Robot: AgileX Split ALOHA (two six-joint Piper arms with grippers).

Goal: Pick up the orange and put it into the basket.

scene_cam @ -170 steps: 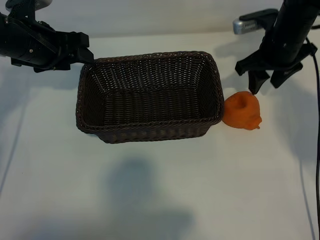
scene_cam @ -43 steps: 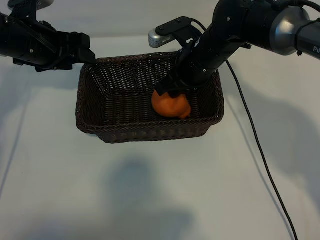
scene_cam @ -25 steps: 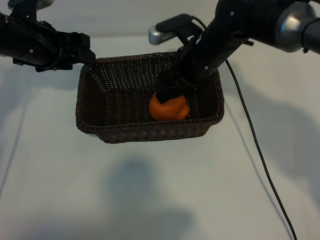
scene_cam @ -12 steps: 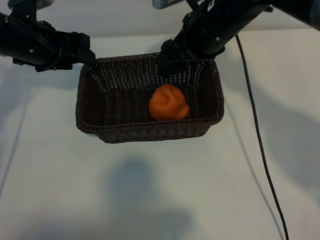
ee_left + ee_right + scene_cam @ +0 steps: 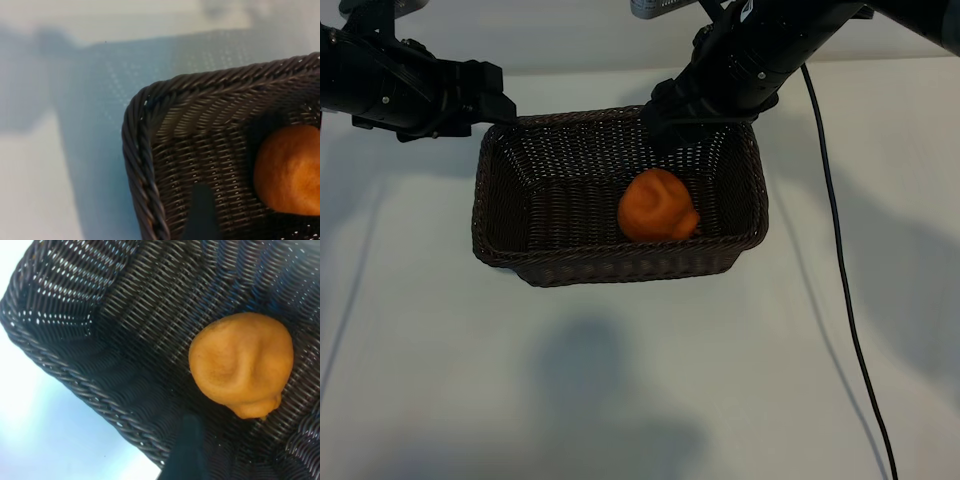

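The orange (image 5: 658, 205) lies on the floor of the dark wicker basket (image 5: 620, 262), right of centre, with nothing touching it. My right gripper (image 5: 665, 122) hangs open and empty above the basket's back rim, well clear of the fruit. Its wrist view looks down on the orange (image 5: 240, 362) and the basket rim (image 5: 75, 375), and only one dark fingertip (image 5: 187, 450) shows. My left gripper (image 5: 500, 108) rests open at the basket's back left corner. In its wrist view, one fingertip (image 5: 201, 212) sits just inside the braided rim (image 5: 140, 165), and the orange (image 5: 290, 170) lies farther in.
The basket stands on a white table (image 5: 640, 380). The right arm's black cable (image 5: 840, 270) trails down the table's right side. Shadows fall in front of the basket.
My right gripper has risen off the orange and drawn back to the basket's back rim. The orange stays where it was let go. The left arm has barely moved.
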